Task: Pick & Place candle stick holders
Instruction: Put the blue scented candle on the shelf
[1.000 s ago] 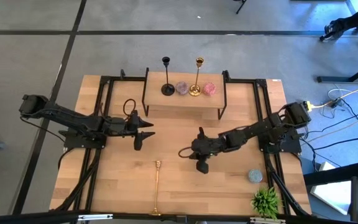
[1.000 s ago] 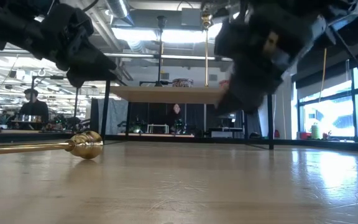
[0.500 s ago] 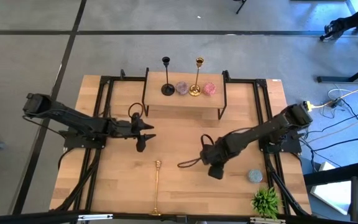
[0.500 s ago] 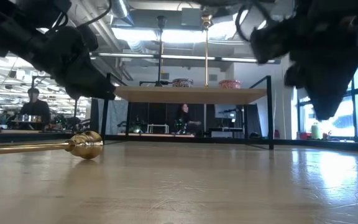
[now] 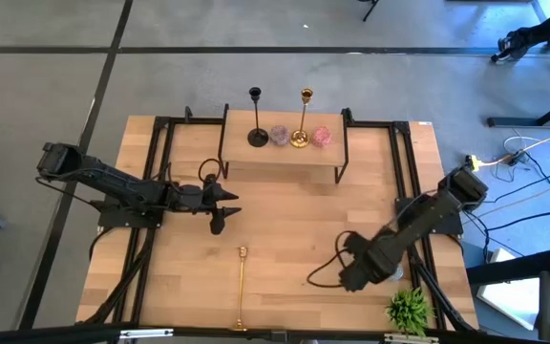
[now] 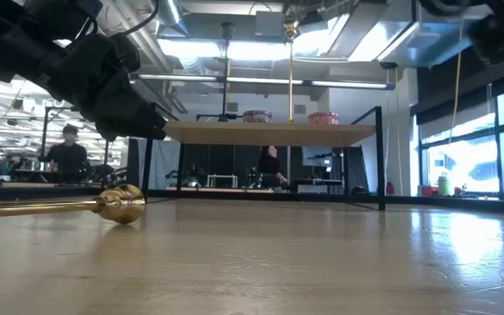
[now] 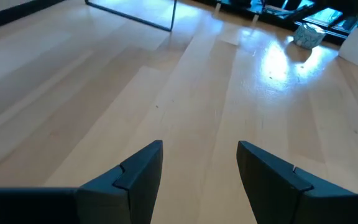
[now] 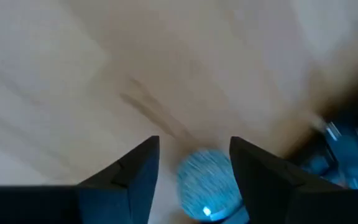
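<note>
- The desk [image 5: 285, 220] is pale wood planking with a smooth, faintly glossy grain, framed by thin black metal rails.
- At its far edge stands a raised wooden shelf [image 5: 285, 158] on slim black legs.
- On the shelf stand two candle stick holders upright: a black holder [image 5: 256, 119] and a shiny gold holder [image 5: 303, 119], each a thin stem with a round base and a small top cup.
- Beside them on the shelf sit two small pinkish round bowls [image 5: 281, 135]; what they hold cannot be made out.
- A third gold holder [image 5: 242, 287] lies flat on the desk near the front edge, its rounded polished end catching light in the low view [image 6: 121, 203]; its stem is cut off at that picture's edge.
- The left gripper [image 5: 220, 205] hangs above the desk's left-middle, its dark angular fingers [image 7: 138, 174] spread with bare wood between them.
- The right gripper [image 5: 351, 277] is low over the front right of the desk, its fingers [image 8: 135, 171] apart and holding nothing, a blurred bluish round object [image 8: 207, 183] showing between them.
- A small green leafy plant [image 5: 409, 309] sits at the front right corner.
- Two people show faintly in the room behind.
</note>
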Robot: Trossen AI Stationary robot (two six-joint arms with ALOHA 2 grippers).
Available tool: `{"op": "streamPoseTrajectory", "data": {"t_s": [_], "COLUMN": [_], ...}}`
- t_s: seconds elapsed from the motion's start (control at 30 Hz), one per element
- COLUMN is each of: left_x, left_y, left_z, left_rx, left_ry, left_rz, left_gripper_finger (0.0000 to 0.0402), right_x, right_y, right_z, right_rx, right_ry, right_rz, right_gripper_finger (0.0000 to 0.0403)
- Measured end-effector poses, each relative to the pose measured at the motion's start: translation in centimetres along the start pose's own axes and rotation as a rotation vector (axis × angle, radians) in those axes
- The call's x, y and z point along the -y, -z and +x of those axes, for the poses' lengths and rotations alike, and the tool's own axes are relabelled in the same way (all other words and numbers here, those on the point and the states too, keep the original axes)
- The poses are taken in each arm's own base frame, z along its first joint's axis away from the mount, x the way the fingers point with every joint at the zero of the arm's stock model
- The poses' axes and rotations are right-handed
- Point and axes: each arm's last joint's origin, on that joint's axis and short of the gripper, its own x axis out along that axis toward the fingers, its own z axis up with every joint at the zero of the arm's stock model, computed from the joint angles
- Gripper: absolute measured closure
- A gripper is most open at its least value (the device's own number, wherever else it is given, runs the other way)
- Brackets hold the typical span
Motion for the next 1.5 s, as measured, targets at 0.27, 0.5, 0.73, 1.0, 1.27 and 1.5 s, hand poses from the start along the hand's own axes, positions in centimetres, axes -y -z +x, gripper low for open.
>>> {"op": "streamPoseTrajectory", "data": {"t_s": [0.27, 0.5, 0.73, 1.0, 1.27, 1.5], "left_x": [0.1, -0.2, -0.1, 0.0, 0.1, 0.3], "left_y": [-0.5, -0.6, -0.5, -0.4, -0.5, -0.4], "left_z": [0.0, 0.1, 0.1, 0.1, 0.1, 0.0], "left_rx": [0.047, 0.043, 0.029, 0.017, 0.018, 0.021], "left_ry": [0.012, 0.014, 0.045, 0.066, 0.077, 0.086], "left_rz": [0.029, 0.024, 0.026, 0.028, 0.018, 0.029], "left_gripper_finger": [0.0199, 0.0199, 0.0199, 0.0199, 0.0199, 0.0199], "right_x": [1.5, 1.9, 3.6, 4.0, 3.8, 3.6], "right_y": [3.5, 4.1, 5.2, 7.4, 8.5, 8.6], "right_z": [-0.2, -1.7, -3.6, -3.4, -0.6, 1.0], "right_rx": [-0.215, -0.179, -0.03, -0.048, -0.059, -0.107], "right_ry": [0.2, 0.038, -0.088, -0.081, -0.084, -0.089], "right_rz": [0.211, 0.213, 0.232, 0.32, 0.382, 0.399], "right_gripper_finger": [0.0237, 0.0238, 0.0197, 0.0127, 0.0111, 0.0111]}}
